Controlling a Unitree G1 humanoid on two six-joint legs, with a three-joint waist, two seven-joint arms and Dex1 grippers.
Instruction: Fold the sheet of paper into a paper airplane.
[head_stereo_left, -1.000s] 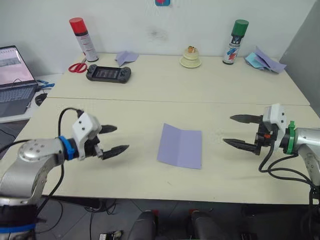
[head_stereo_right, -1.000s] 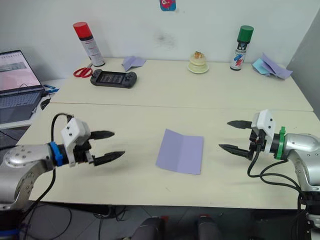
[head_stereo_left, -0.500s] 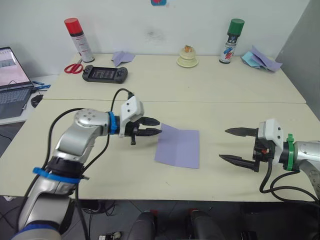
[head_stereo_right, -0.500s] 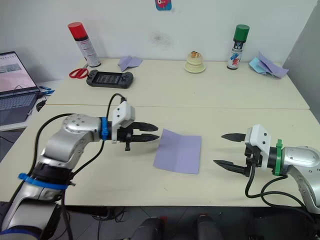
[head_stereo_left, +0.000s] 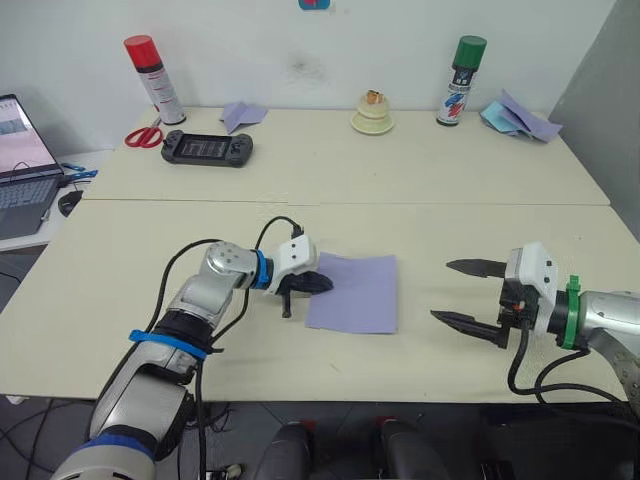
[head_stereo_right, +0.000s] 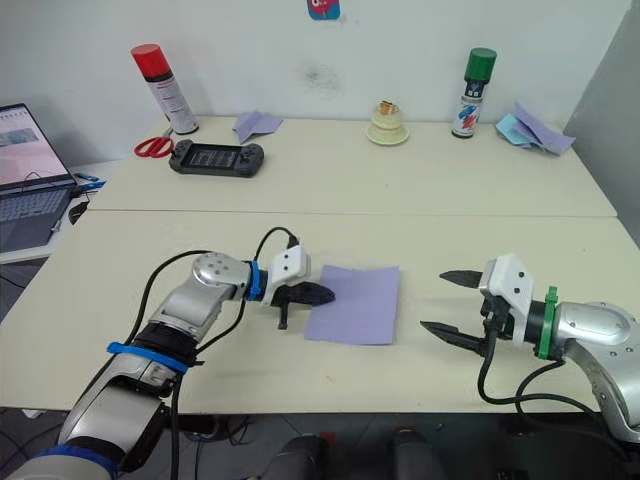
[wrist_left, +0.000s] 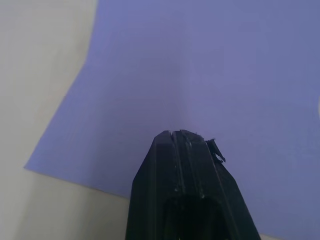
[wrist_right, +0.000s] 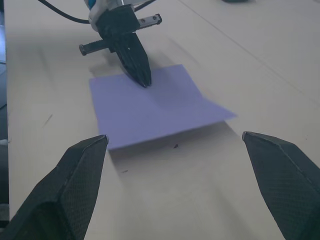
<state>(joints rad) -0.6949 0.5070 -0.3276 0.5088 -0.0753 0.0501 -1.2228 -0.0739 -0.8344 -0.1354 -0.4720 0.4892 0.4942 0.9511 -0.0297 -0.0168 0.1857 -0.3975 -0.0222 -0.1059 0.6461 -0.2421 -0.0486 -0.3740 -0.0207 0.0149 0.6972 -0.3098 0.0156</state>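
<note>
The sheet of paper (head_stereo_left: 355, 292) is lying flat on the near table (head_stereo_left: 150, 250), midway between the two arms. The left gripper (head_stereo_left: 322, 284) is pressing its tips onto the sheet's left edge — its fingers (wrist_left: 182, 165) are sitting closed together, clamping nothing. The right gripper (head_stereo_left: 468, 292) is hovering well apart from the paper on the right — its fingers are standing wide apart, pointing toward the sheet.

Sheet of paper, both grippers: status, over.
Left gripper shut, tips on the sheet of paper. Right gripper open, off to the side. Sheet flat on the table, nothing else on it.
</note>
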